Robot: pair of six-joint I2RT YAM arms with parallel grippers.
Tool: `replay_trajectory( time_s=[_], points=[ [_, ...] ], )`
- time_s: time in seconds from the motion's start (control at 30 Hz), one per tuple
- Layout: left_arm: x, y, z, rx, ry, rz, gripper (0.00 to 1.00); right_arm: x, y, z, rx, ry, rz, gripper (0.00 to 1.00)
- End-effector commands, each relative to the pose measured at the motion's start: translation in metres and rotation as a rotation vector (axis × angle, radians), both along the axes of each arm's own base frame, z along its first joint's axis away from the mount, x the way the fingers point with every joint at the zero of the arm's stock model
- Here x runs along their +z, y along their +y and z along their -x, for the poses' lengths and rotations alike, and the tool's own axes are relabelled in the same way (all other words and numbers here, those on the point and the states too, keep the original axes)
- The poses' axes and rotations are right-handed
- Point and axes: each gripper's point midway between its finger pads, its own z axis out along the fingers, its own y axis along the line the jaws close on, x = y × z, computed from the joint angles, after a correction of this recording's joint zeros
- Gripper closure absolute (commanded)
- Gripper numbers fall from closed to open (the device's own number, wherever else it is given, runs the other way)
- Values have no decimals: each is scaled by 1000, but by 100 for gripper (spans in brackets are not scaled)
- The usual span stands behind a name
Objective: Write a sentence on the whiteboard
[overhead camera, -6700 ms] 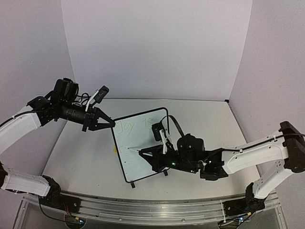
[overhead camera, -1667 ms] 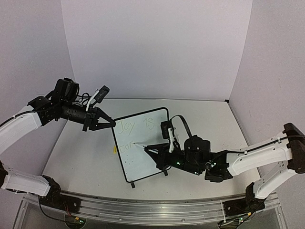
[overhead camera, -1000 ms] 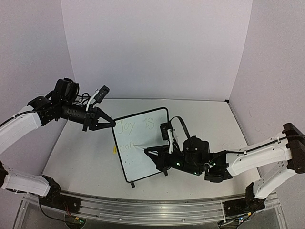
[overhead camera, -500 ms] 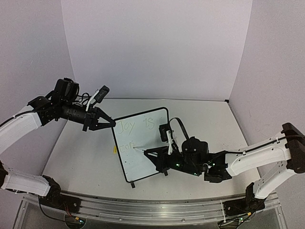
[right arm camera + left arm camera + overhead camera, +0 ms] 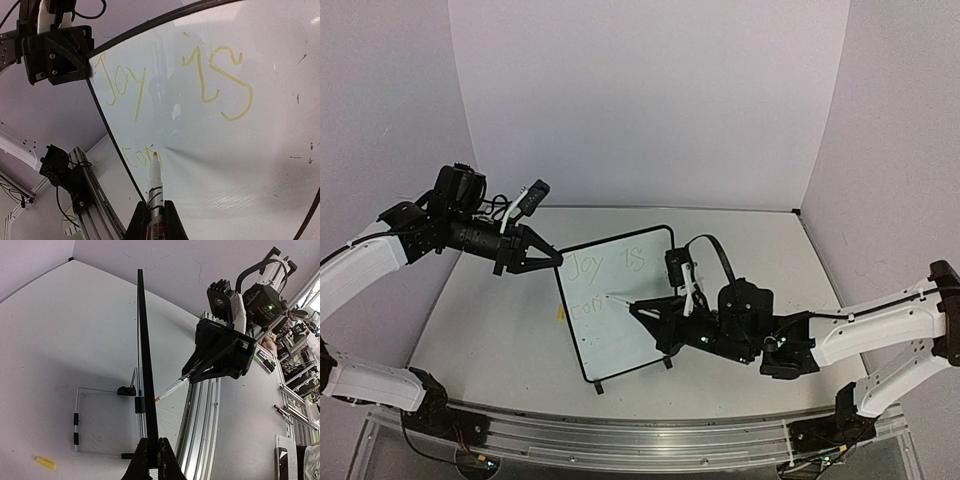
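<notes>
Pale purple walls enclose a white counter (image 5: 750, 250), where the whiteboard (image 5: 610, 340) stands mid-surface on its feet, its face turned toward the right arm. The left jaws are clenched on its upper left corner, apparently to steady it against writing pressure. The right jaws grip a marker pen (image 5: 155, 192) by the barrel, with its tip at the second line just after "con"; contact cannot be confirmed. The sentence (image 5: 200, 75) reads "Joy is con", so most of the last word seems left.
</notes>
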Motion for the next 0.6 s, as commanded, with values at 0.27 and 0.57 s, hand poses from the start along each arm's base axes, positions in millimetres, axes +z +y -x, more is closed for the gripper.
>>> replay_trajectory(
  time_s=[0.27, 0.57],
  points=[
    [-3, -1, 5, -18, 16, -2, 100, 6, 7, -7, -30, -34, 6, 100],
    [-3, 0, 6, -18, 15, -1, 100, 6, 13, -8, -24, -34, 8, 100]
  ],
)
